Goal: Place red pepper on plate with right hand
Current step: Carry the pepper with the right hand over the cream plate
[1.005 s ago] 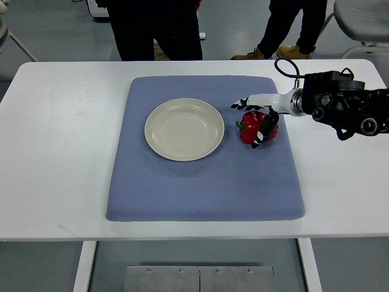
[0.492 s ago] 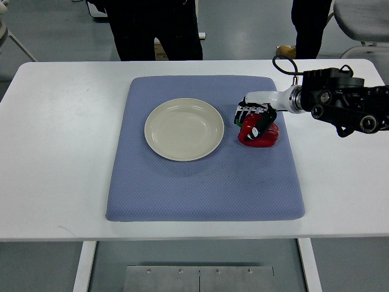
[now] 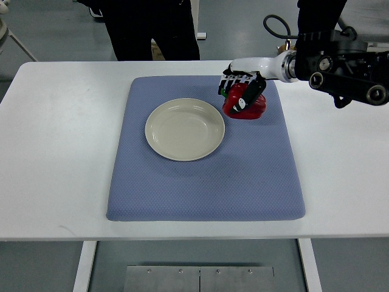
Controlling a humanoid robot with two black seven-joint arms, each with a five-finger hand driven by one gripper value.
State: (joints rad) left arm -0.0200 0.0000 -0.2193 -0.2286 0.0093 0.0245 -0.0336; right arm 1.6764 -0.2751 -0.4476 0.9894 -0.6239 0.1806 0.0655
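Note:
A red pepper (image 3: 248, 104) with a green stem hangs above the blue mat (image 3: 205, 182), just right of the plate. My right hand (image 3: 240, 88) comes in from the right edge and has its fingers wrapped over the pepper's top and front. The cream plate (image 3: 184, 129) sits on the left-centre of the mat with nothing on it. Its right rim is a short way left of the pepper. The left arm does not show.
The mat lies on a white table (image 3: 55, 152). Two people in dark trousers stand behind the far edge, one at top left (image 3: 152, 27), one at top right (image 3: 319, 15). A grey chair seat (image 3: 371, 9) shows in the top right corner.
My right hand closed on the pepper, then lifted it up and toward the far left, closer to the plate's far right rim. The arm rose with it.

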